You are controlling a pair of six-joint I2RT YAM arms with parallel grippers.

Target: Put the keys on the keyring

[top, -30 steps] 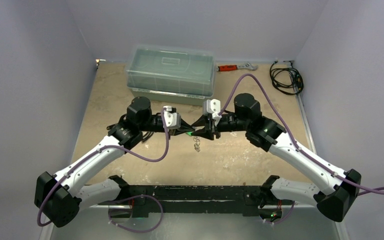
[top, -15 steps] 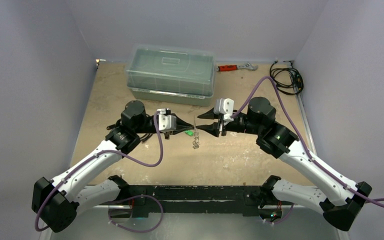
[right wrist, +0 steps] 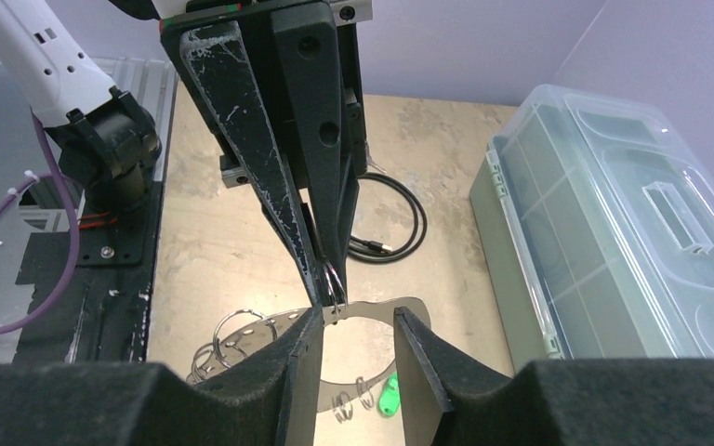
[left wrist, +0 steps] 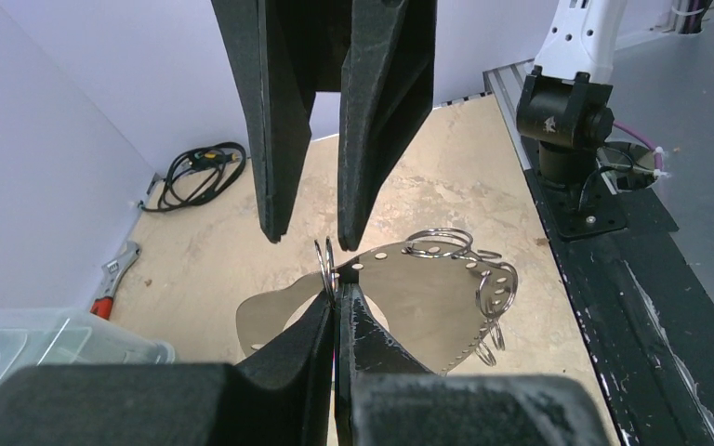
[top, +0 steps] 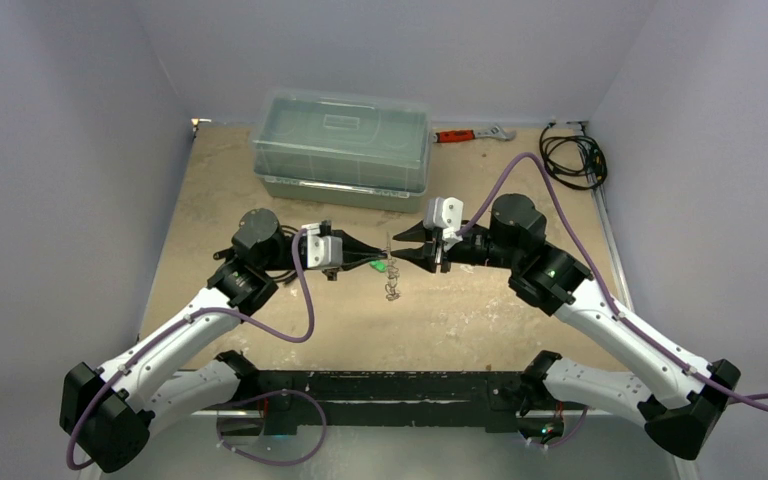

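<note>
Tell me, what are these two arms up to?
Two robot arms meet tip to tip above the table. The left gripper is shut on the edge of a flat keyring tag that carries several wire rings. The right gripper faces it, jaws open, holding nothing, its tips close to a small ring at that edge. A green key shows just under the tag.

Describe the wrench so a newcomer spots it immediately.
Find the clear lidded storage box at the back. Just right of it lies the wrench. Its red handle and silver head distinguish it from the black coiled cable further right.
</note>
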